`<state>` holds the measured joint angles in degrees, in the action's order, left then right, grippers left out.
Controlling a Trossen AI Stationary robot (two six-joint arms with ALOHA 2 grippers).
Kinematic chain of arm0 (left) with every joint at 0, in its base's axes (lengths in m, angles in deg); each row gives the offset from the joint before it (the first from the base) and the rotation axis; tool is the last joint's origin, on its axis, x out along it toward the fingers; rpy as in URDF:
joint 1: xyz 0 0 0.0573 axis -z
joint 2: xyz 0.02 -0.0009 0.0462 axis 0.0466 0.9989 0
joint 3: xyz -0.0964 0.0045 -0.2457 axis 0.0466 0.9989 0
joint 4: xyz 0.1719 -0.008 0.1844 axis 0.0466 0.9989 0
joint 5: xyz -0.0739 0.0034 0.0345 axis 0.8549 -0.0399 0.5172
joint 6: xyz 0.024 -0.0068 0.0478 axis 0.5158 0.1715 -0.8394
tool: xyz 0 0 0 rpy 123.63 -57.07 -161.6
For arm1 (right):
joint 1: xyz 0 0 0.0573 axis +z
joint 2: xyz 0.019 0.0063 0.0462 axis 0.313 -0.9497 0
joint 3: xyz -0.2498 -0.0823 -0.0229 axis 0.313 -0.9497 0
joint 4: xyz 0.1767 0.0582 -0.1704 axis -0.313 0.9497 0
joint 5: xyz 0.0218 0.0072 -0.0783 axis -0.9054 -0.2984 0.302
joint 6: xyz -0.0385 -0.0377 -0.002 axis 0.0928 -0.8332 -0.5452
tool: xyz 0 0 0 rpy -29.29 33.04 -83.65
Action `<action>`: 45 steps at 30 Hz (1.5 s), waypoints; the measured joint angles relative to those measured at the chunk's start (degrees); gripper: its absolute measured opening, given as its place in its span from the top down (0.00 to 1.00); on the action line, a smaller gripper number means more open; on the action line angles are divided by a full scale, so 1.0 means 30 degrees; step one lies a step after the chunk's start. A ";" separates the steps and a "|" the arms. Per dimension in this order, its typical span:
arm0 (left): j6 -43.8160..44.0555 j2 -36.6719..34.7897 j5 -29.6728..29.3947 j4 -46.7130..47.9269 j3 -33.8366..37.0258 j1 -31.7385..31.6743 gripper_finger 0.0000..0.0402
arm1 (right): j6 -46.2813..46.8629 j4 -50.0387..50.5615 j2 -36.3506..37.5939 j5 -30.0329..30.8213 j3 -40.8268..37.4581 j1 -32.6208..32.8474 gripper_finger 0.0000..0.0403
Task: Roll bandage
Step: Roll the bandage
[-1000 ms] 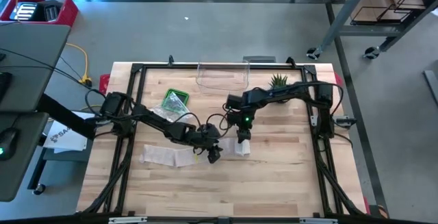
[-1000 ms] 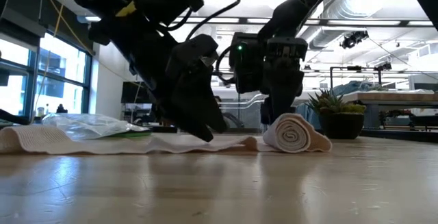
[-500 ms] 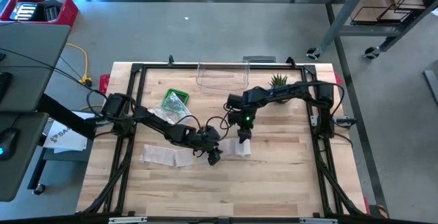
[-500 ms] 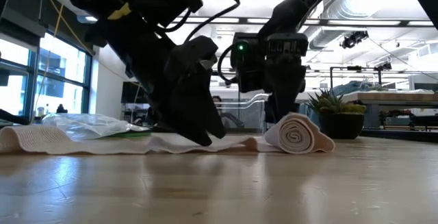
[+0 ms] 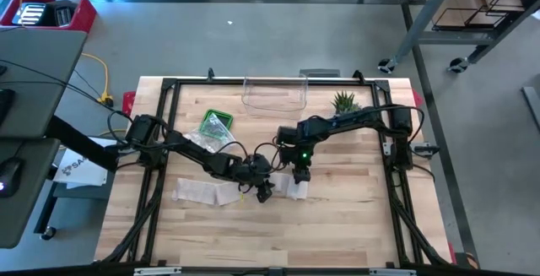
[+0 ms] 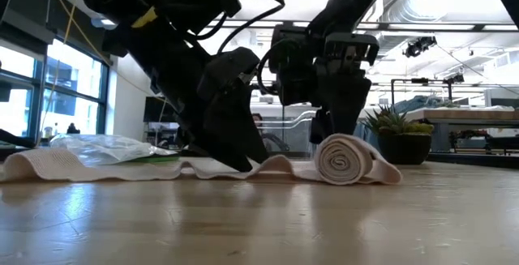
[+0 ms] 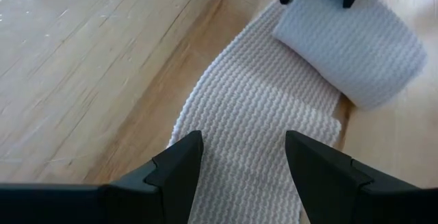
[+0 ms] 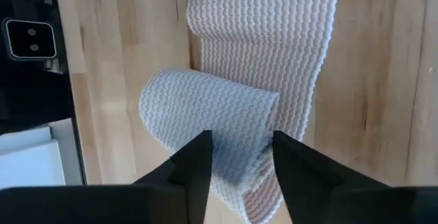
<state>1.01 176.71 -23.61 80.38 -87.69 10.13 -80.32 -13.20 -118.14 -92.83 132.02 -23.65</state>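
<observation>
Woven white bandage [image 5: 221, 193] lay mid-table, one end wound into a roll [image 6: 344, 159]. Left gripper [image 7: 241, 157] — fingers part-open, holding nothing — pressed on the flat strip beside the roll, apparently pinning it so the winding stayed taut. Right gripper [image 8: 239, 157] stood over the roll, fingers part-open astride its end; whether they pinched it could not be told. Dark arms hid the strip's middle in the high view.
</observation>
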 joint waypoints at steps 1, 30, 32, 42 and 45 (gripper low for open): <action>0.0077 0.0000 -0.0007 0.0021 0.0000 0.0007 0.47 | 0.0010 -0.0037 0.0000 0.0082 0.0000 0.0067 0.67; -0.0232 0.0000 -0.0599 0.0889 -0.0015 0.1597 0.47 | -0.1214 0.1290 0.1479 -0.0124 0.0243 -0.0620 1.00; -0.0244 0.0000 -0.0589 0.0897 -0.0007 0.1625 0.47 | -0.1526 0.1665 0.1479 -0.0114 0.0373 -0.0606 1.00; -0.3492 0.0000 0.0699 0.0830 0.0007 0.1731 0.47 | -0.1516 0.1895 0.1494 0.0274 0.0699 -0.0561 1.00; -0.4608 0.0000 0.1151 0.0855 0.0007 0.1704 0.47 | -0.1656 0.2224 0.1499 0.0274 0.0699 -0.0561 1.00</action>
<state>-12.81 176.71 -20.15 82.95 -87.67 15.24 -85.29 -6.53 -113.64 -92.00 134.12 -25.33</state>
